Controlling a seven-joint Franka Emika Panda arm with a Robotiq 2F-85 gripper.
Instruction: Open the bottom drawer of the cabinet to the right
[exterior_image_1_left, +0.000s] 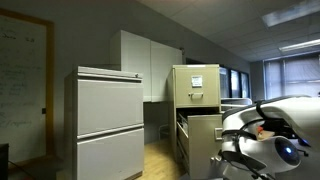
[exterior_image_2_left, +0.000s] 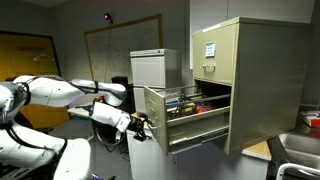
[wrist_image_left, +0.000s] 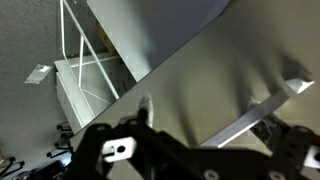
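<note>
The tall beige cabinet (exterior_image_1_left: 196, 90) (exterior_image_2_left: 255, 70) has a white paper sheet on its top drawer front. The drawer below it (exterior_image_2_left: 190, 120) (exterior_image_1_left: 200, 128) stands pulled out, with items inside. My gripper (exterior_image_2_left: 140, 125) is at the front face of this drawer. In the wrist view the gripper (wrist_image_left: 205, 115) faces the beige drawer front (wrist_image_left: 200, 70). Its fingers are spread wide, one on each side of the silver handle bar (wrist_image_left: 255, 115). In an exterior view my arm (exterior_image_1_left: 265, 135) hides the gripper.
A wider light-grey two-panel cabinet (exterior_image_1_left: 108, 120) stands beside the beige one, and also shows in an exterior view (exterior_image_2_left: 155, 68). White wall cupboards (exterior_image_1_left: 150, 65) are behind. A whiteboard (exterior_image_2_left: 115, 50) hangs on the far wall. A white frame (wrist_image_left: 85, 60) shows in the wrist view.
</note>
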